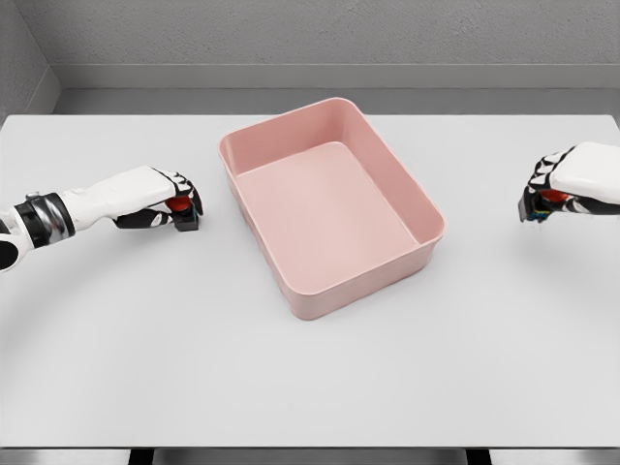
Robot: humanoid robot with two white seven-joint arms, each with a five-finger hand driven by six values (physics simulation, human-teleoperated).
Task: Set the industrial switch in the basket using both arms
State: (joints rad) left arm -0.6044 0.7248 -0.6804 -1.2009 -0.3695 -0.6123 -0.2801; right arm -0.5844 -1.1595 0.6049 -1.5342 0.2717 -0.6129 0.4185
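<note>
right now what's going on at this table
Each of the robot's hands is closed around a small dark switch with a red part. The left hand holds its switch on the white table left of the pink basket; the right hand holds another to the right. The basket is empty.

The basket [329, 208] sits on the table [310, 378] near its middle, turned at an angle, with nothing visible inside it. The left hand [170, 203] lies just to the basket's left, close above the tabletop. The right hand [557, 189] is well apart on the basket's right, near the table's right edge.
</note>
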